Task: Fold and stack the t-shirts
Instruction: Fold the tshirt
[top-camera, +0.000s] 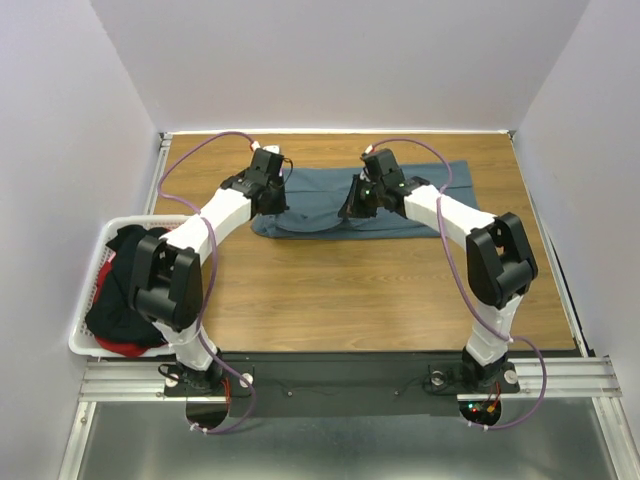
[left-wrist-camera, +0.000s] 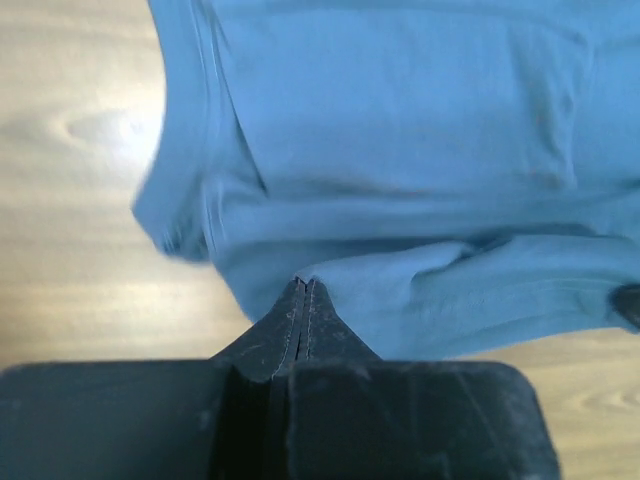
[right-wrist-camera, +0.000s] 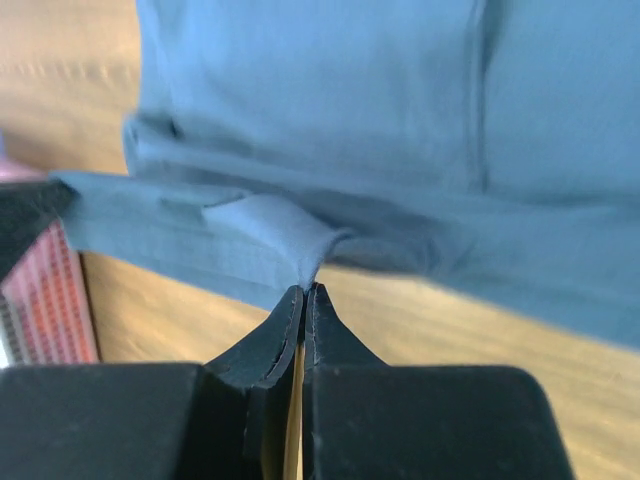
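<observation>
A slate blue-grey t-shirt (top-camera: 330, 200) lies spread on the far half of the wooden table. My left gripper (top-camera: 272, 203) is shut on the shirt's near edge at its left end; the left wrist view shows the closed fingertips (left-wrist-camera: 305, 285) pinching the cloth (left-wrist-camera: 400, 150). My right gripper (top-camera: 352, 208) is shut on the near edge around the shirt's middle; in the right wrist view the closed fingertips (right-wrist-camera: 308, 290) hold a raised pucker of cloth (right-wrist-camera: 270, 225). A black shirt (top-camera: 125, 280) and a red-pink one (top-camera: 125, 347) lie in the basket.
A white plastic lattice basket (top-camera: 90, 290) sits at the table's left edge beside the left arm; it shows at the left of the right wrist view (right-wrist-camera: 40, 300). White walls close in the table at the back and sides.
</observation>
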